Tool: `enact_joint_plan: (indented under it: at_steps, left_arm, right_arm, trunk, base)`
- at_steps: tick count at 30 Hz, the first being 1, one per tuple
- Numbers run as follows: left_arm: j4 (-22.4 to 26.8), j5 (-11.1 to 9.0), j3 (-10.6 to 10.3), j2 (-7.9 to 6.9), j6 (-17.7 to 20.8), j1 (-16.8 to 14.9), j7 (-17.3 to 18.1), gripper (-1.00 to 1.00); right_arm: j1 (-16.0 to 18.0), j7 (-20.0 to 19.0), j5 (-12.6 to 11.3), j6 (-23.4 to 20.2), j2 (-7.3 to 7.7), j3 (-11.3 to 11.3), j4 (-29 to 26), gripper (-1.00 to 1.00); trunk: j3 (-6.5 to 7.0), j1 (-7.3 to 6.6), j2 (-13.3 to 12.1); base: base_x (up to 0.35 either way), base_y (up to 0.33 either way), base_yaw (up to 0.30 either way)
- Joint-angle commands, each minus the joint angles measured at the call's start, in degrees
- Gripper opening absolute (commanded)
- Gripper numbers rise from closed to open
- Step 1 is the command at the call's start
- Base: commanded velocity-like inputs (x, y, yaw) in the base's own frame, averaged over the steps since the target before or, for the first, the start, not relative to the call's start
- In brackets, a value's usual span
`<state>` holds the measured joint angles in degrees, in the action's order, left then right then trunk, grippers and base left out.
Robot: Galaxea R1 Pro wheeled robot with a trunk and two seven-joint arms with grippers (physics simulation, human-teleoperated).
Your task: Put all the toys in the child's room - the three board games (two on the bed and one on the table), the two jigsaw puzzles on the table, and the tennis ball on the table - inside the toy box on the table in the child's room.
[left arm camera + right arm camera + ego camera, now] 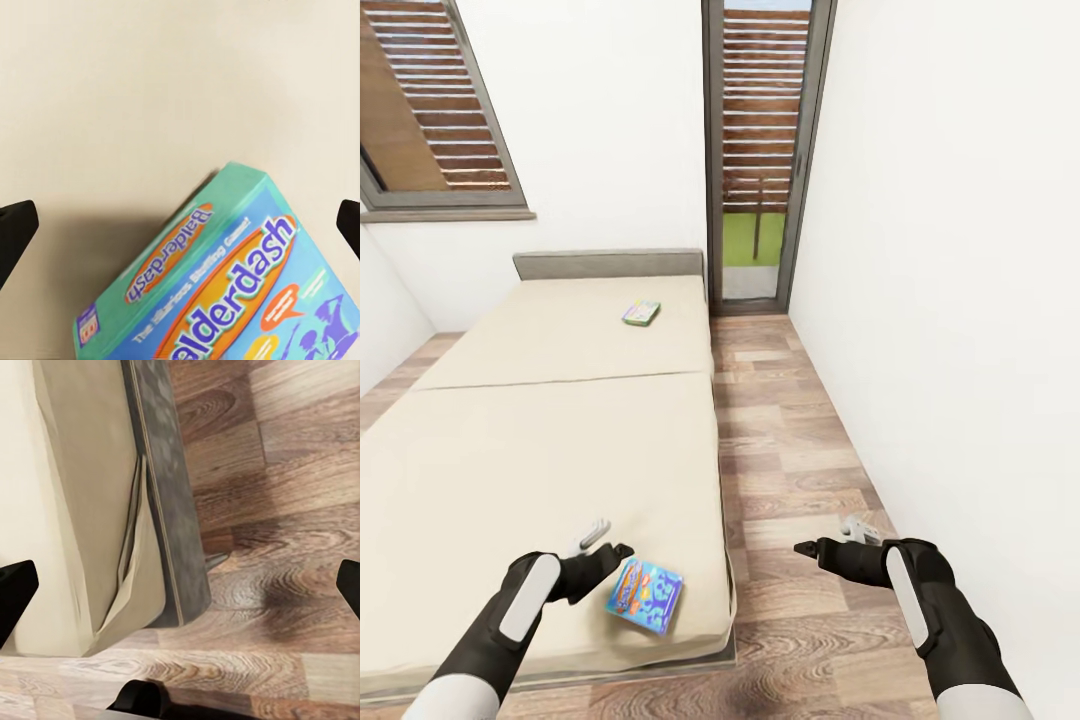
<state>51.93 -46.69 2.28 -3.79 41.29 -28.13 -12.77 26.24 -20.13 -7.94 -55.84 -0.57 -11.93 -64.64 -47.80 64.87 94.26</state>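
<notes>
A mostly blue board game (645,594), printed "Balderdash" (225,289), lies flat on the beige bed (540,440) near its front right corner. My left gripper (608,545) hovers just left of and above it. It is open (180,225), with the box below and between its fingers (15,232). A second board game (641,313), green and yellow, lies far up the mattress near the headboard. My right gripper (815,545) hangs open (180,592) over the floor beside the bed's corner, holding nothing. The table and toy box are out of view.
Wood-plank floor (800,450) runs in a narrow strip between the bed and the white right wall (960,300). A tall dark-framed window (760,150) closes the far end. The grey bed frame (169,510) edges the mattress corner.
</notes>
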Motion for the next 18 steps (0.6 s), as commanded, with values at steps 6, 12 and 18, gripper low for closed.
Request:
enact_joint_plan:
  at_steps: [6, 12, 18]
  left_arm:
    - [-0.2, -0.7, -0.1, 0.12, -0.6, -1.0, -0.3, 1.00]
    - [-0.4, -0.5, -0.2, 0.23, -1.5, -2.4, -0.3, 1.00]
    - [-0.5, -0.6, -0.4, 0.32, -1.9, -2.7, -0.2, 1.00]
  right_arm:
    - [0.0, -0.1, -0.2, -0.3, -0.01, -0.2, -0.1, 1.00]
    - [0.0, -0.1, -0.3, -0.3, -0.02, -0.3, -0.1, 1.00]
    - [0.0, -0.1, -0.3, -0.3, -0.04, -0.2, -0.1, 1.00]
  trunk:
    - [-1.13, 1.32, 2.4]
    - [-2.21, 2.64, 4.9]
    - [-3.10, 3.74, 6.9]
  base:
    - [0.000, 0.000, 0.000]
    - [0.000, 0.000, 0.000]
    - [0.000, 0.000, 0.000]
